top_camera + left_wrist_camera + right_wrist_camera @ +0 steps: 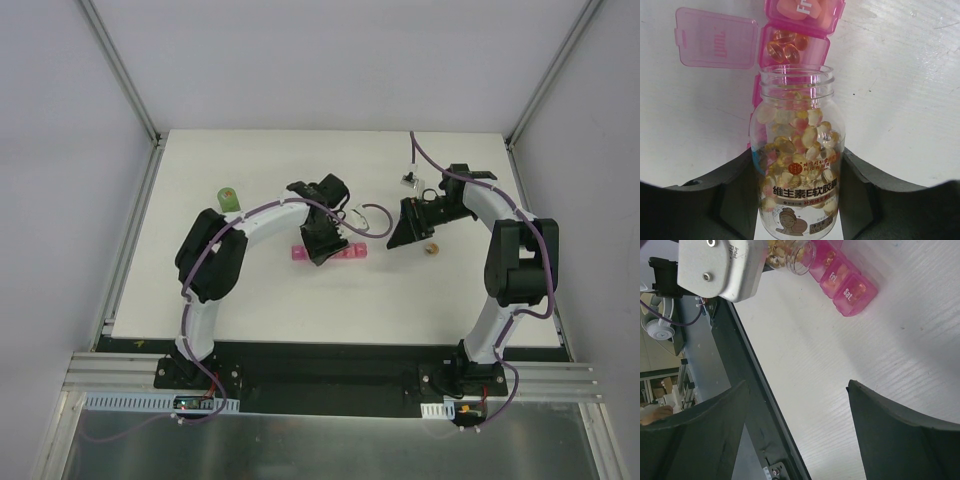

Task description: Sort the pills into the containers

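- I see the clear bottle [797, 155] as glossy, see-through, with a smooth printed label [799, 192].
- The pills [785, 50] look glossy, translucent amber.
- The containers [717, 40] are smooth translucent pink plastic.
- The table [900, 100] is matt white, faintly scuffed.

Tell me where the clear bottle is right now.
The clear bottle is clamped in the left gripper near the middle of the table, its open mouth at the pink organizer, by the compartment with its lid flipped open.
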`<act>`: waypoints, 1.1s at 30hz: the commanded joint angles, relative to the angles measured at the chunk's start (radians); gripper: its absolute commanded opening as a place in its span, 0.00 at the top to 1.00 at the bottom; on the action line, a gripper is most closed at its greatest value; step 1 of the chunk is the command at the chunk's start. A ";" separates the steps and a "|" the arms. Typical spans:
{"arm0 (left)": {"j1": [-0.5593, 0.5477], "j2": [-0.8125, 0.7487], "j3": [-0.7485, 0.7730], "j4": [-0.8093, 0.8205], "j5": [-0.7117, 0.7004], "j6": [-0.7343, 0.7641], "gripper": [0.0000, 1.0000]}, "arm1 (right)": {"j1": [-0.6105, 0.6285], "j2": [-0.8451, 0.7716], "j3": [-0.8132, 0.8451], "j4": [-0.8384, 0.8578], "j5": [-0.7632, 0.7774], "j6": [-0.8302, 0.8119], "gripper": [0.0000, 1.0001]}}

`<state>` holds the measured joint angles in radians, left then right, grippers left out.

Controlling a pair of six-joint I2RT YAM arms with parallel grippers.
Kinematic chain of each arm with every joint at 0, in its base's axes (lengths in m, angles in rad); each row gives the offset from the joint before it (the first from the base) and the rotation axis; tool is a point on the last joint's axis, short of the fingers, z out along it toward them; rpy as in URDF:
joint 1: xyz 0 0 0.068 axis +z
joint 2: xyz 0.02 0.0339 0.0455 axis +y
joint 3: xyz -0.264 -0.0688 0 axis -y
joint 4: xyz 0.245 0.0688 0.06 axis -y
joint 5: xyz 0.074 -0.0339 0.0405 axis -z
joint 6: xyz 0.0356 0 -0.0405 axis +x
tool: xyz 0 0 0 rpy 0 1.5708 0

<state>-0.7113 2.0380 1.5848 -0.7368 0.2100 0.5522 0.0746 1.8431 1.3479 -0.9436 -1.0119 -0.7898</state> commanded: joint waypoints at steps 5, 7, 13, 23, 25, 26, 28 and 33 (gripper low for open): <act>0.018 -0.128 -0.078 0.083 0.052 -0.032 1.00 | 0.004 -0.012 0.033 -0.026 -0.045 -0.035 0.18; 0.019 -0.139 -0.088 0.106 0.058 -0.035 1.00 | 0.004 -0.013 0.033 -0.026 -0.044 -0.040 0.18; 0.024 -0.197 -0.152 0.178 0.068 -0.047 1.00 | 0.004 -0.024 0.030 -0.026 -0.043 -0.051 0.18; 0.032 -0.358 -0.334 0.381 0.085 -0.097 1.00 | 0.004 -0.071 0.020 -0.026 -0.045 -0.081 0.18; 0.032 -0.389 -0.382 0.415 0.089 -0.103 1.00 | 0.004 -0.079 0.019 -0.026 -0.047 -0.091 0.18; 0.032 -0.401 -0.399 0.450 0.091 -0.116 1.00 | 0.005 -0.088 0.016 -0.026 -0.047 -0.094 0.18; 0.032 -0.438 -0.451 0.488 0.097 -0.127 1.00 | 0.007 -0.097 0.016 -0.024 -0.048 -0.103 0.18; 0.032 -0.541 -0.584 0.681 0.121 -0.166 1.00 | 0.007 -0.130 0.007 -0.024 -0.050 -0.121 0.17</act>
<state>-0.6853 1.6020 1.0767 -0.2459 0.2829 0.4320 0.0746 1.7847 1.3479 -0.9485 -1.0142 -0.8604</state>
